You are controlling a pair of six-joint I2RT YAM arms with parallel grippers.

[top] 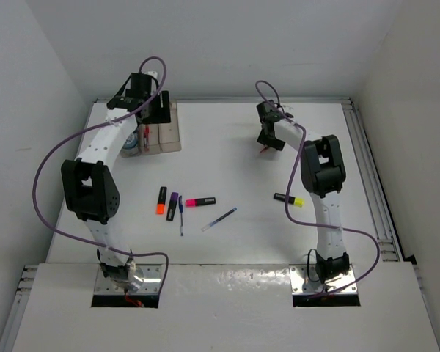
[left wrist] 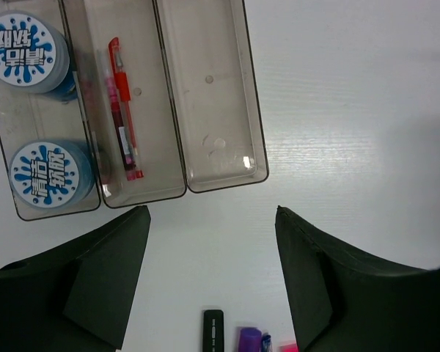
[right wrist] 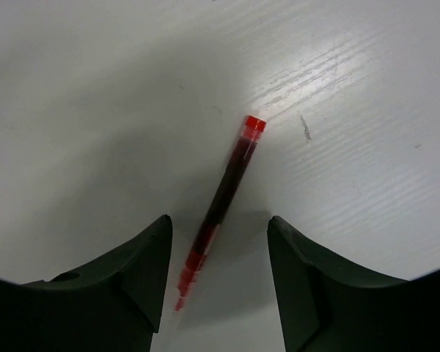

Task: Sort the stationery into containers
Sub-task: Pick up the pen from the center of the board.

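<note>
- Your counter: white, smooth, faintly grained, with a soft sheen.
- Your tray: smoky see-through plastic, glossy.
- The red pen: translucent glossy plastic.
- Your right claw: matt black plastic, dull finish.

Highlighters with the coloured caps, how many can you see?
4, all on the table: orange highlighter, purple highlighter and pink highlighter clustered mid-table, yellow highlighter beside the right arm. None in the tray.

A white table stands enclosed by plain white walls
</note>
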